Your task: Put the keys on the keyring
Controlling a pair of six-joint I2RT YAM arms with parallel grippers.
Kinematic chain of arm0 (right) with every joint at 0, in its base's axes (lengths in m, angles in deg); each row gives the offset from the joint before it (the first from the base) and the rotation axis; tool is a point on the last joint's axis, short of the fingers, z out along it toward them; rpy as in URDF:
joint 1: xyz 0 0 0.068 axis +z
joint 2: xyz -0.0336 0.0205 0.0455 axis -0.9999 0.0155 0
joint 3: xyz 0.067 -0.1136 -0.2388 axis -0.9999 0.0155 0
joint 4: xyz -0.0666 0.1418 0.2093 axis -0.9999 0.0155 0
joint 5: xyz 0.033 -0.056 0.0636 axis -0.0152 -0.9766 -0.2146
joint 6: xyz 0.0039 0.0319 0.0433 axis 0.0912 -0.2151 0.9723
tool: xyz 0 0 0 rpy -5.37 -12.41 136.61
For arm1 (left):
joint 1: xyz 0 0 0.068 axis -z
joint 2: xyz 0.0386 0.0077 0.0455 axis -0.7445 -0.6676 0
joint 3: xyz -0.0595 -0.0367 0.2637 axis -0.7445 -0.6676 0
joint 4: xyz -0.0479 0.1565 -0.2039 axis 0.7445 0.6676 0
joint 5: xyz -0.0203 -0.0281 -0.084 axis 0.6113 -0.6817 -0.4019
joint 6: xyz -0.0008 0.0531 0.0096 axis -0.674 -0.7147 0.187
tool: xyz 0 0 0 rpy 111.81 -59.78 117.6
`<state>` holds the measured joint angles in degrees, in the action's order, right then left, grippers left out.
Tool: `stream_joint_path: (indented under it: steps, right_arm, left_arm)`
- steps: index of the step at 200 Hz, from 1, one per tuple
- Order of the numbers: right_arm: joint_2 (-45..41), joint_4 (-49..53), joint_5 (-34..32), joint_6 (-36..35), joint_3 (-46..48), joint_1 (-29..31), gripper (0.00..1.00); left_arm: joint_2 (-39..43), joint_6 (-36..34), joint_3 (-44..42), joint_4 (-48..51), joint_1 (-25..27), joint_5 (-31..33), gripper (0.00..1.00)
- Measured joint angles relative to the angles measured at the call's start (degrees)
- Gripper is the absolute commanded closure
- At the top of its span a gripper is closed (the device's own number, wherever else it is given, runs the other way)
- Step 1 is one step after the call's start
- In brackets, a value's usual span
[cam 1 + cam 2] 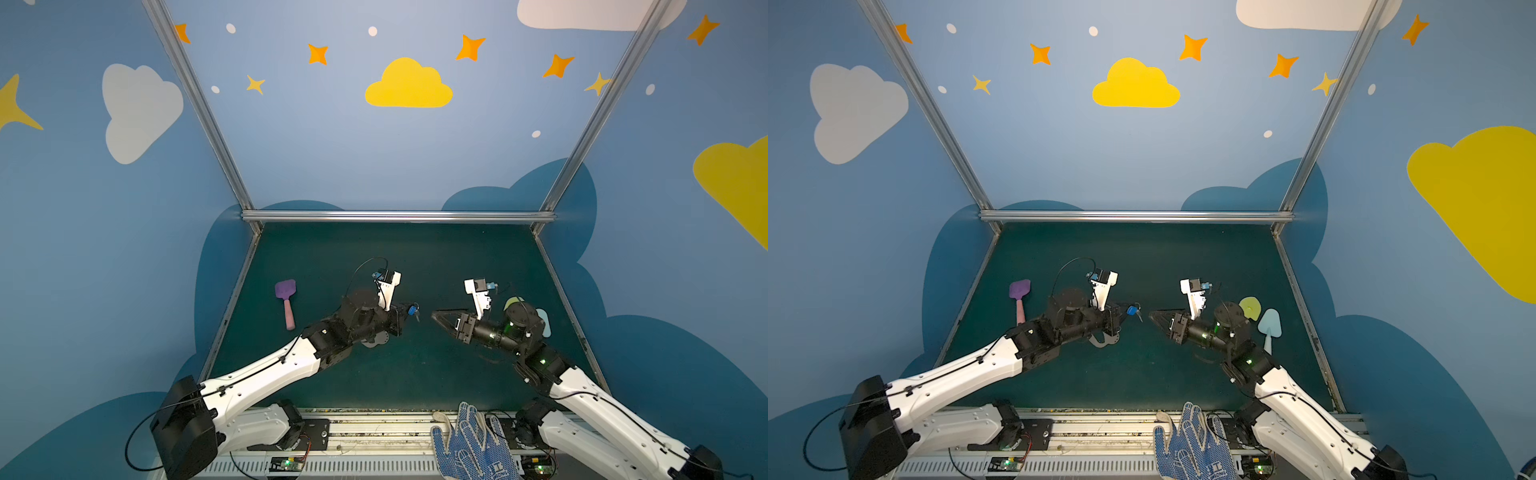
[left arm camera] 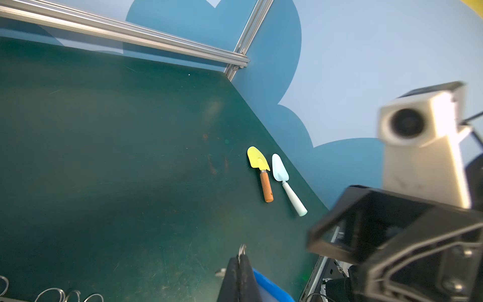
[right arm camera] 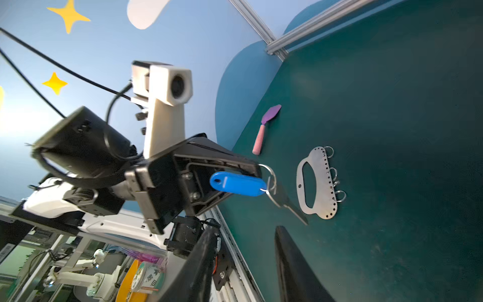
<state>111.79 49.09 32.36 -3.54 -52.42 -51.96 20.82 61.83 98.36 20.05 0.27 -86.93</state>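
Blue-tagged keys [image 3: 236, 183] hang by 1 thin ring [image 3: 273, 171] in the clamped left gripper [image 2: 241, 257] and could slip on a jolt; the right gripper [image 3: 245, 230] stands parted, empty.

Loads of bare mat [image 1: 395, 257] at back and front. Blocked far left by the purple spatula [image 1: 285, 297], near the right wall by the yellow trowel [image 2: 258, 163] and pale blue trowel [image 2: 281, 170]. Tight mid-table: keys [image 3: 236, 183] dangling, keyring [image 3: 317, 183] flat nearby.

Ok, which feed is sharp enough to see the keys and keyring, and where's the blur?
Right wrist view: keys and keyring crisp, glare washing one edge. Left wrist view: the right arm's camera housing is smeared. Both top views: keys tiny, keyring mostly hidden under the left arm.
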Motion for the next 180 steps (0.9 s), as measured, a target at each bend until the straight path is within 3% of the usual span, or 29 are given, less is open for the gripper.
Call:
stream_joint_path:
  steps: [75,113,141,180]
  right_arm:
    - [6.47,-8.85,1.33,3.19,0.0,-0.44,0.6]
    - [8.13,-14.05,3.43,4.74,0.0,-0.98,0.69]
    - [10.16,-16.87,5.42,5.86,0.0,-1.05,0.69]
    - [11.54,-19.93,7.52,6.69,0.0,-1.05,0.84]
  left_arm:
    - [2.34,1.49,-1.6,-3.89,0.0,-2.58,0.95]
    - [2.51,2.86,-2.73,-6.69,0.0,-4.26,0.96]
    - [2.54,3.58,-3.13,-8.22,-0.13,-4.76,0.96]
    - [2.62,4.63,-3.45,-9.6,-0.63,-5.33,0.95]
